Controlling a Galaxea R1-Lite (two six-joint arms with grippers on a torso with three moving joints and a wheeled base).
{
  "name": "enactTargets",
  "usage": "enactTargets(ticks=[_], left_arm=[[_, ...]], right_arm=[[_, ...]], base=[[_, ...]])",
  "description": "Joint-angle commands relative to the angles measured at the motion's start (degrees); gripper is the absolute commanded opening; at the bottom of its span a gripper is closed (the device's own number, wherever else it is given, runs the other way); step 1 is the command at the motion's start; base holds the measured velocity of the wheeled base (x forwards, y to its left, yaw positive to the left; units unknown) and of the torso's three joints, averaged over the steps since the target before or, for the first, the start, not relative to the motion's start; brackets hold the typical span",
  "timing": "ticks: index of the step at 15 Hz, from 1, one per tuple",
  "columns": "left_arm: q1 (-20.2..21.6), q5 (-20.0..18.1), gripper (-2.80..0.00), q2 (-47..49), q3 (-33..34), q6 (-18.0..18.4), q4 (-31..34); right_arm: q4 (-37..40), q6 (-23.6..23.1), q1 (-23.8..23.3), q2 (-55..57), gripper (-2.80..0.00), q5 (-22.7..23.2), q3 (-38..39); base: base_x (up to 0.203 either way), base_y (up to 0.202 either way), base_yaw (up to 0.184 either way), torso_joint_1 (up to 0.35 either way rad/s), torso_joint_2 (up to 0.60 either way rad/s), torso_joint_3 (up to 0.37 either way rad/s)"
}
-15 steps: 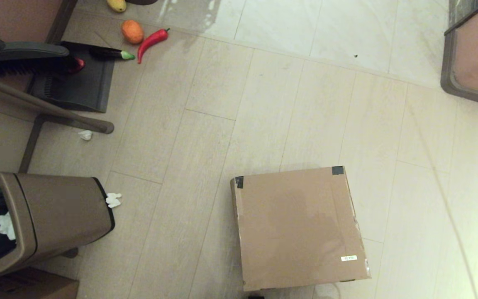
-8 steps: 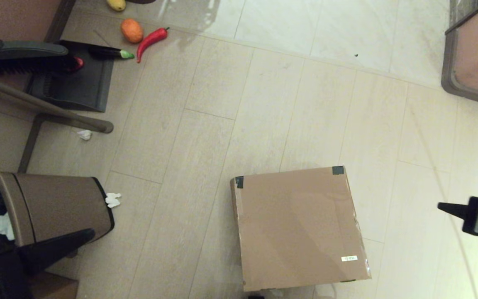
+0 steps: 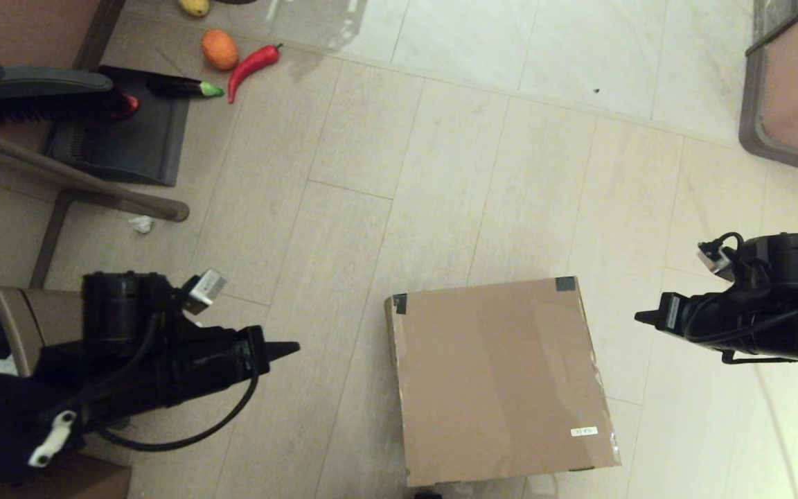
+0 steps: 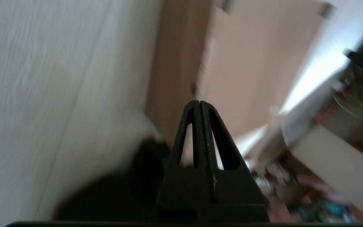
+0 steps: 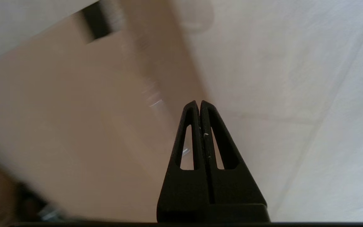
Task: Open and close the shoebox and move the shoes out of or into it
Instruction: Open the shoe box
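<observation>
The shoebox (image 3: pixel 499 381) lies on the floor with its lid down, black tape on its two far corners and a small white label near its front right. It also shows in the left wrist view (image 4: pixel 247 69) and in the right wrist view (image 5: pixel 74 119). My left gripper (image 3: pixel 291 348) hovers left of the box, shut and empty, tip pointing at the box's left side (image 4: pixel 199 102). My right gripper (image 3: pixel 641 317) hovers right of the box, shut and empty (image 5: pixel 199 102). The shoes are out of view.
A brown trash bin (image 3: pixel 18 322) lies partly under my left arm, and a darker cardboard box corner (image 3: pixel 87 482) sits below it. A dustpan with brush (image 3: pixel 115 125), a chili (image 3: pixel 253 64) and fruit (image 3: pixel 220 50) lie far left. Furniture (image 3: pixel 794 97) stands far right.
Both arms have come into view from the sides and swung in toward the shoebox; a second ago neither was visible. The box has not moved.
</observation>
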Motion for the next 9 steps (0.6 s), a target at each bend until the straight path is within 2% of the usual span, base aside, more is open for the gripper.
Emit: enactTargets(ticks=[1,3,5,7,9], left_arm=[[-3.6,1.7,-2.80,15.8,-2.0,-1.3,-9.9],[-6.4,3.6,-2.80,21.4,-7.4,-3.9,-13.4],[-7.3,6.9,-2.80,26.3,-14.5,-7.5,-14.1],[-8.6,11.5,-2.80,31.2,-20.6,-10.0,-14.3],[-9.8,12.9,-2.80,34.5,-26.0,-10.5,-14.0]], right_arm=[[-0.1,-2.0,-1.8,5.3,-2.80,0.0,-2.5],[-0.2,-3.0,-1.6,7.0,-2.80,0.0,-1.3],[-1.1,-3.4,-0.5,9.2,-2.80,-0.9,1.1],[-6.5,-3.3,0.7,11.5,-2.80,-1.8,3.6],[-13.4,-3.3,1.1,15.1,-2.80,-3.9,6.5]], base=[[0.000,0.000,0.000,0.000,0.00,0.000],[0.000,0.000,0.000,0.000,0.00,0.000],[0.000,0.000,0.000,0.000,0.00,0.000],[0.000,0.000,0.000,0.000,0.00,0.000],[0.000,0.000,0.000,0.000,0.00,0.000]])
